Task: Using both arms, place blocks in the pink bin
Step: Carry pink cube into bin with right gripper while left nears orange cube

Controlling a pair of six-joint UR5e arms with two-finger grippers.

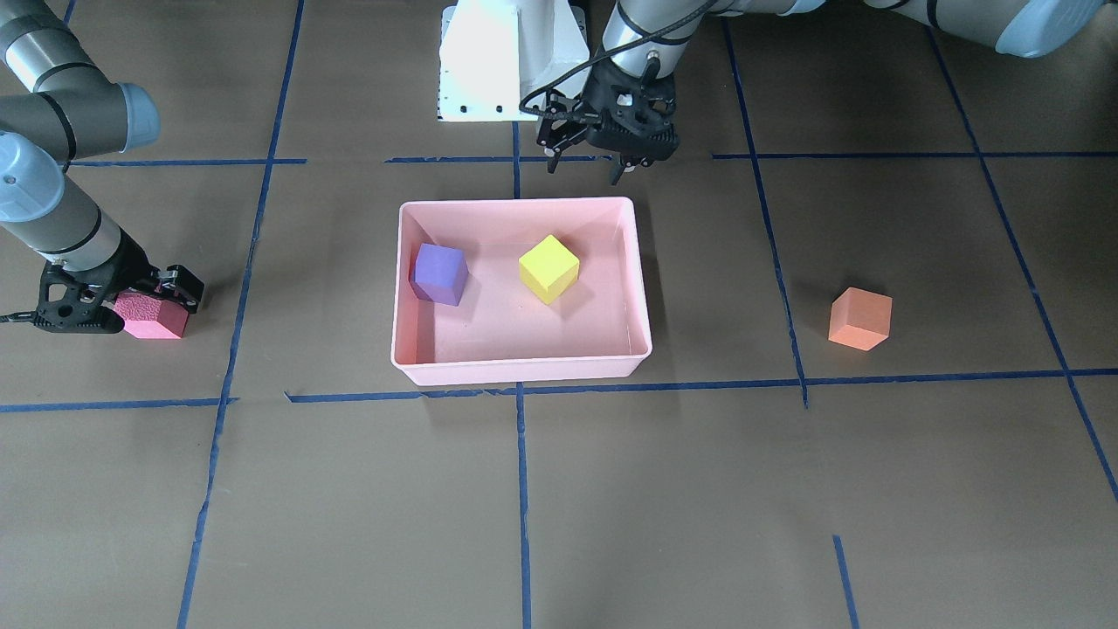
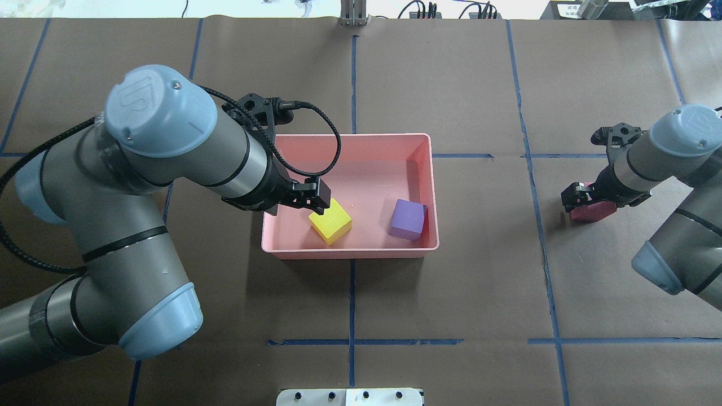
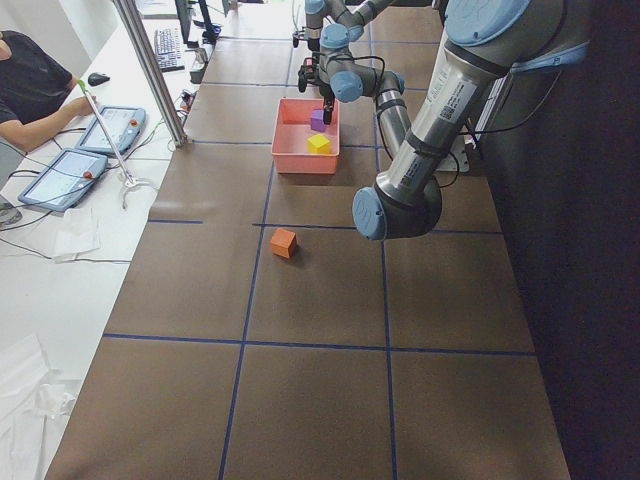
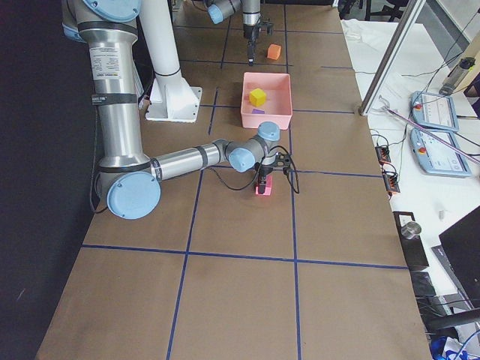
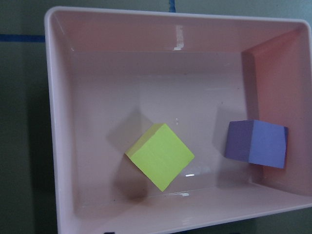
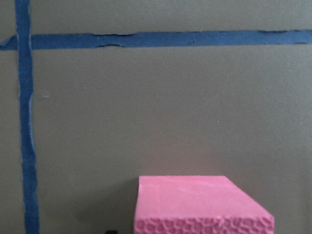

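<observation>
exterior front-facing: my left gripper (image 1: 585,173) hangs open, empty, with the pink bin (image 1: 515,371) below it. my right gripper (image 1: 144,301) straddles the red-pink block (image 1: 157,323) on the table (image 1: 611,524), likely for pickup; clamped or not, i cannot tell.

**Camera layout.** 2 high views face each other across the bench (image 1: 611,524). 2 end views look along it. All 4 share the pink bin (image 2: 350,251). 2 wrist views look down, close.
</observation>
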